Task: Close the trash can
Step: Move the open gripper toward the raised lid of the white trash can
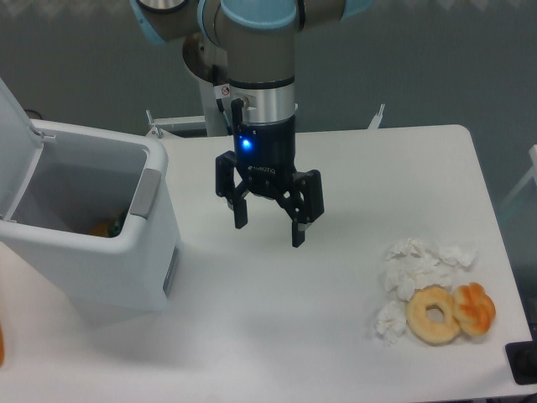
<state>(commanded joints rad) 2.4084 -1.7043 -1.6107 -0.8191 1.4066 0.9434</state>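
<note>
The trash can (126,269) is a large white boxy bin at the left of the table. Its flat white lid (15,143) stands raised at the far left, so the top is uncovered and an orange item (102,227) shows inside. A grey latch tab (148,193) sits on its right rim. My gripper (269,227) hangs above the table just right of the bin, pointing down. Its two black fingers are spread apart with nothing between them, and it does not touch the bin.
Crumpled white tissues (415,269), a plain donut (433,314) and an orange-glazed pastry (474,308) lie at the table's front right. A dark object (523,363) pokes in at the lower right corner. An orange sliver (2,344) shows at the left edge.
</note>
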